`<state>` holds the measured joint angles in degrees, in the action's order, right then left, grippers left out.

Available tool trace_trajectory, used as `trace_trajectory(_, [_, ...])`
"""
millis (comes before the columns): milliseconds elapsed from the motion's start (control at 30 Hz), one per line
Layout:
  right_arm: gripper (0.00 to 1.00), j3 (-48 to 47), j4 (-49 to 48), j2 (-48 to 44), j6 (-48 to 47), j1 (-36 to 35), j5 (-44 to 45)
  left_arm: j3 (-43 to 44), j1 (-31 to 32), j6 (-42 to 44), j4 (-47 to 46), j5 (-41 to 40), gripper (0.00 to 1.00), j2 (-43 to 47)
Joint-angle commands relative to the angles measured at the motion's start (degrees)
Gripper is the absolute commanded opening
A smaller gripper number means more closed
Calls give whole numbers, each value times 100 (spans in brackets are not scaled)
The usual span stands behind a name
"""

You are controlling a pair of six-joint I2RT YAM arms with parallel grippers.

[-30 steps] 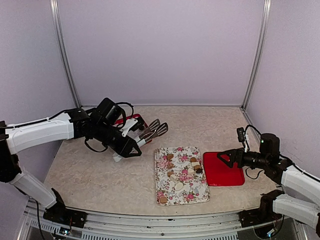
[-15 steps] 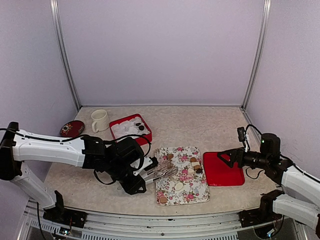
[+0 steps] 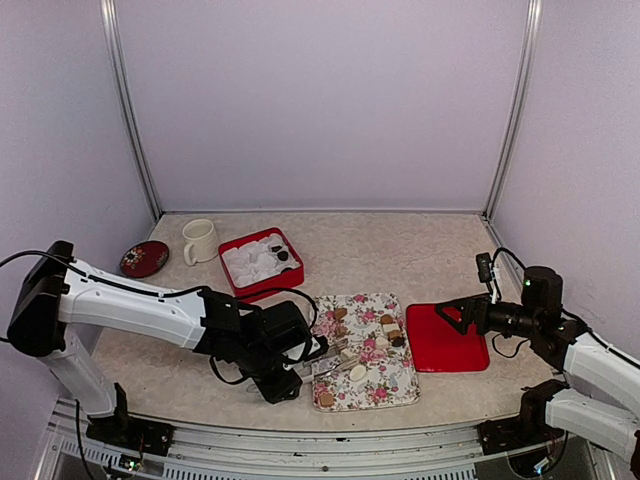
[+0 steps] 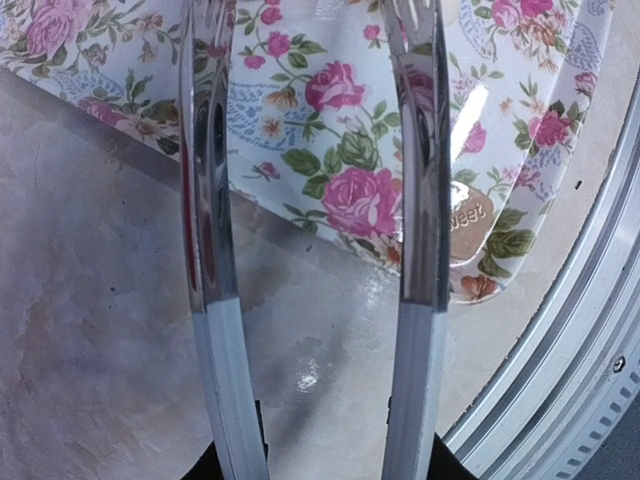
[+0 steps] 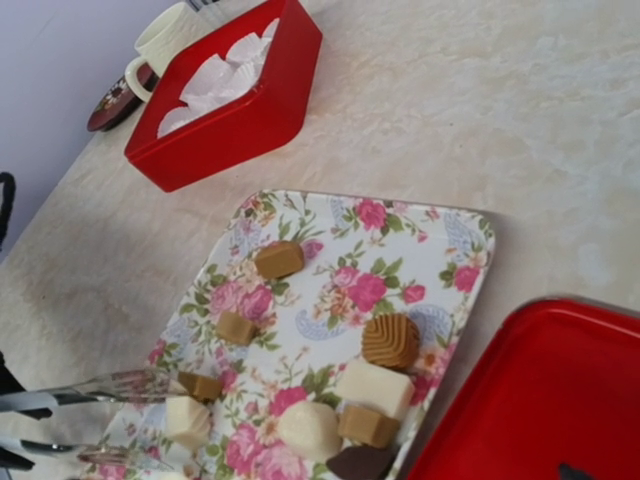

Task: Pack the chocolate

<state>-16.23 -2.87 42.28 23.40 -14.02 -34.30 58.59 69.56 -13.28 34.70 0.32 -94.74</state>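
Several small chocolate pieces [image 3: 390, 328], tan, white and dark, lie on the floral tray [image 3: 385, 385]. My left gripper [image 3: 303, 362] is shut on metal tongs [image 3: 330, 360] at the tray's near-left side. Their tips reach over the tray, spread on either side of a white piece [image 5: 187, 418]. In the left wrist view the two tong arms [image 4: 205, 200] stand apart over the tray [image 4: 340, 120], with a tan 'Sweet' label [image 4: 468, 215] by the right arm. The red box [image 3: 262, 262] with white liner holds a dark piece [image 3: 282, 255]. My right gripper [image 3: 450, 315] hangs open above the red lid [image 3: 447, 340].
A cream mug [image 3: 200, 240] and a dark red saucer [image 3: 144, 257] stand at the back left beside the box. The red lid lies flat just right of the tray. The table's metal front rail [image 4: 590, 330] runs close in front of the tray's near edge.
My left arm has swung with the tongs from over the red box forward to the tray's near-left side, uncovering box and mug. The right arm has not moved.
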Motion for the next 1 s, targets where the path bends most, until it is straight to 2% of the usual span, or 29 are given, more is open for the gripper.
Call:
trace_trajectory(0, [100, 15, 36, -80, -13, 102, -19, 311, 53, 106, -125, -123, 38, -157])
trace_trajectory(633, [100, 50, 15, -45, -45, 102, 20, 527, 95, 279, -25, -215, 30, -560])
trace_trajectory(967, [100, 49, 7, -36, -29, 102, 16, 526, -204, 434, -169, -116, 24, 244])
